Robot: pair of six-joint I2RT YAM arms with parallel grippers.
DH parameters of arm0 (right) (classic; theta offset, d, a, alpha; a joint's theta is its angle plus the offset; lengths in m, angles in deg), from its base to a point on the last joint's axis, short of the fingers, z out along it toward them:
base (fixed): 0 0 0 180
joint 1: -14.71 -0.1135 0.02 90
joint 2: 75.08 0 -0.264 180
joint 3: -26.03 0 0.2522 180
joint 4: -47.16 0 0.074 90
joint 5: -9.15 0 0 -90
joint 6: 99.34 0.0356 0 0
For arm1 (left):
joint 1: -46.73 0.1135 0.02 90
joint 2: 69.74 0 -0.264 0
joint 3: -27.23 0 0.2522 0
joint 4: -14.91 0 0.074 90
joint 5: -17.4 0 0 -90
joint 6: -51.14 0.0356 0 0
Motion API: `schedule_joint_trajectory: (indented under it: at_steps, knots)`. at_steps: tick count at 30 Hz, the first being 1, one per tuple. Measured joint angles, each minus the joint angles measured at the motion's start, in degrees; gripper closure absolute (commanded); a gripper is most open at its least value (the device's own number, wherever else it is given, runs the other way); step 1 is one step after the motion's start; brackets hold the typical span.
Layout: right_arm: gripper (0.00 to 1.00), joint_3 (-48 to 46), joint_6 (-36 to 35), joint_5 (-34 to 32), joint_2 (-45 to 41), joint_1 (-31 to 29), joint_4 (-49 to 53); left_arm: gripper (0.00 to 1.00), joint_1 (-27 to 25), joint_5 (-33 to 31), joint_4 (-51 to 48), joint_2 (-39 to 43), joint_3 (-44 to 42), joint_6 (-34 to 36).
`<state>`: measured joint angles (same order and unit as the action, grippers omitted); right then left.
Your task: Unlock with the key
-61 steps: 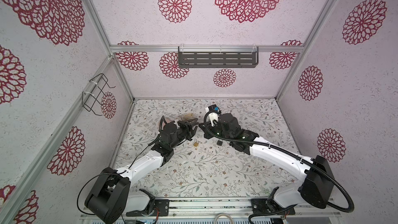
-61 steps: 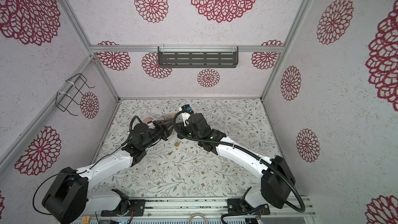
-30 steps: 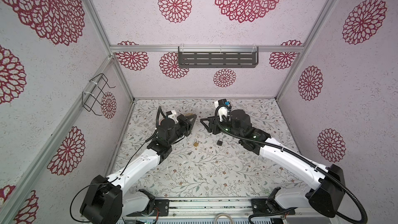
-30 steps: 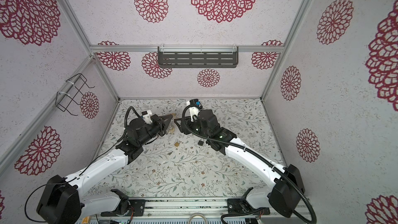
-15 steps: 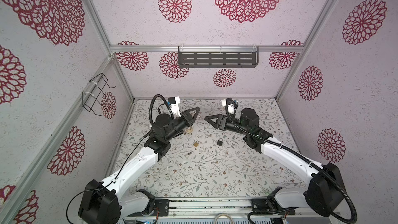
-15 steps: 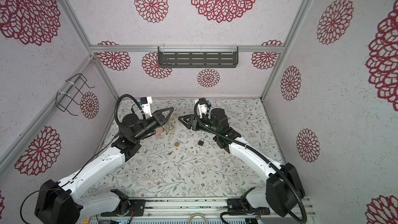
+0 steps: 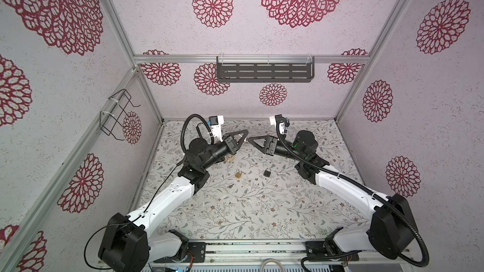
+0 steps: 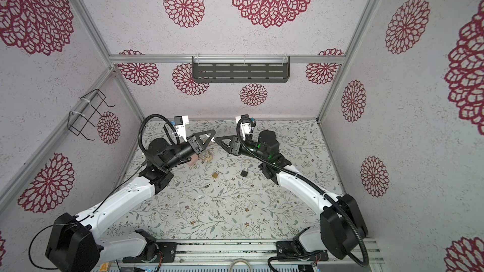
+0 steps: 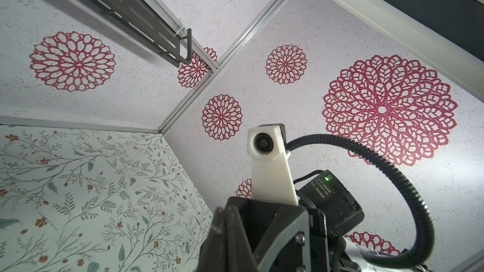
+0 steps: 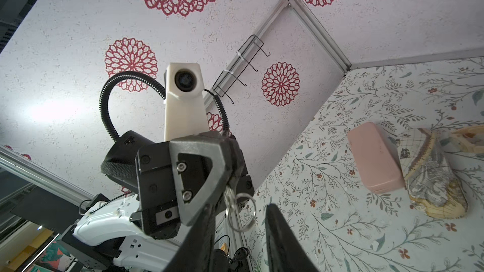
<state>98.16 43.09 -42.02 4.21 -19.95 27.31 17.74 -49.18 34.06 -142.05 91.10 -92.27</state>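
Right wrist view: the left tool (image 10: 227,183) is clamped shut on the key (image 10: 229,197). The key's ring (image 10: 254,213) dangles between the fingers of the right tool (image 10: 239,205), which stand partly apart and pinch nothing.

Left wrist view: the left tool (image 9: 222,221) shows its fingers pressed together, with the right tool just beyond. The key is hidden here.

In both top views the two tools meet tip to tip in the air, above and behind the brass padlock (image 7: 238,174). That padlock lies on the tabletop (image 7: 235,213) with a dark padlock (image 7: 267,172) beside it.

The step looks like a handover of the key. The right tool would need to close squarely on the key before the left lets go, then carry it down to a keyhole. Which padlock is meant cannot be told.
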Motion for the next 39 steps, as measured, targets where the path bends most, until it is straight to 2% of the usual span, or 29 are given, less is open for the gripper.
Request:
schedule_joint_trajectory:
  at_steps: [12,22,35,39]
  knots:
    - [0.78,0.0,1.2,0.8,1.6,-0.3,-2.5,1.0,0.0,1.9,1.5,-1.5,0.2,-0.6]
    - [0.83,0.0,1.7,1.5,2.0,-0.6,-3.4,1.0,0.0,3.0,2.4,-2.4,0.9,-1.5]
    - [1.0,0.0,1.7,1.6,2.0,-0.7,-4.4,1.0,0.0,3.2,2.3,-2.4,1.4,-1.4]
    - [1.0,0.0,1.7,1.5,2.0,-0.7,-4.2,1.0,0.0,3.2,1.8,-2.4,1.6,-1.1]
